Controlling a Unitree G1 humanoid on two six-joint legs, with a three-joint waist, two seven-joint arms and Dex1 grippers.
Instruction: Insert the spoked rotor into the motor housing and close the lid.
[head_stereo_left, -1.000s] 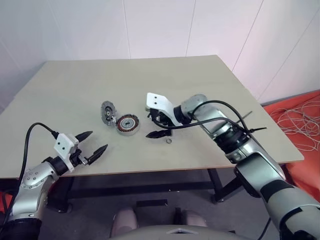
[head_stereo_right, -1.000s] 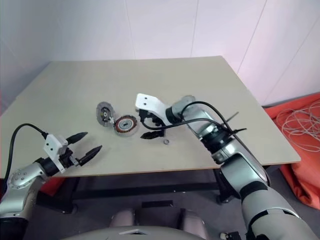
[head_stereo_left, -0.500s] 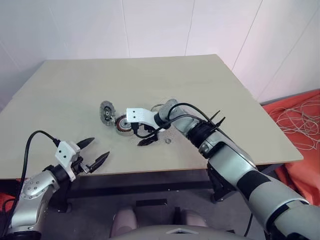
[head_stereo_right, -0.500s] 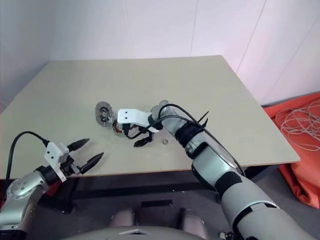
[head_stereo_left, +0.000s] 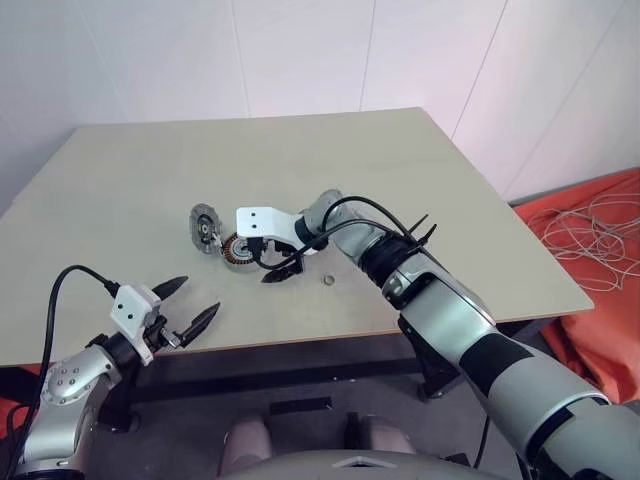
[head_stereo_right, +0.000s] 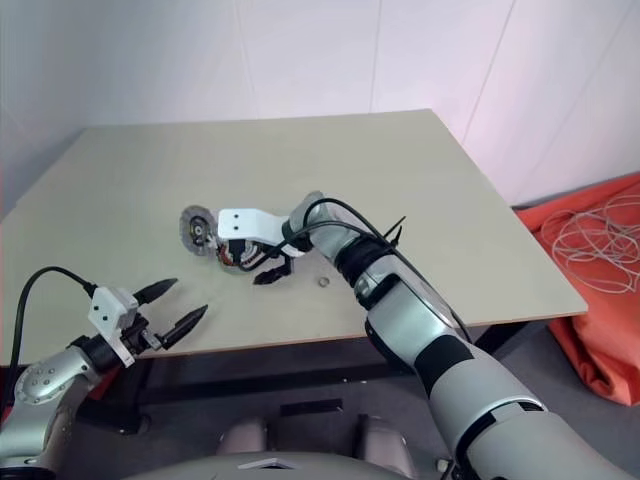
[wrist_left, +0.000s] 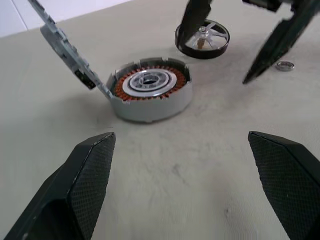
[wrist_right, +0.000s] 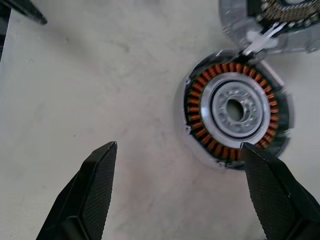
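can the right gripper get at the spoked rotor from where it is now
Probably yes. The right gripper stands open right by the motor housing, one finger over its rim. The rotor lies flat and bare on the table, with the motor housing to one side and nothing between.

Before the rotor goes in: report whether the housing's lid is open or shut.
Open. The lid stands tilted up at the motor housing's edge, leaving the copper windings uncovered.

Bright, even light – soft faint shadows on the table (head_stereo_left: 420, 190), no glare, near fingertips (wrist_left: 90, 185) slightly soft.
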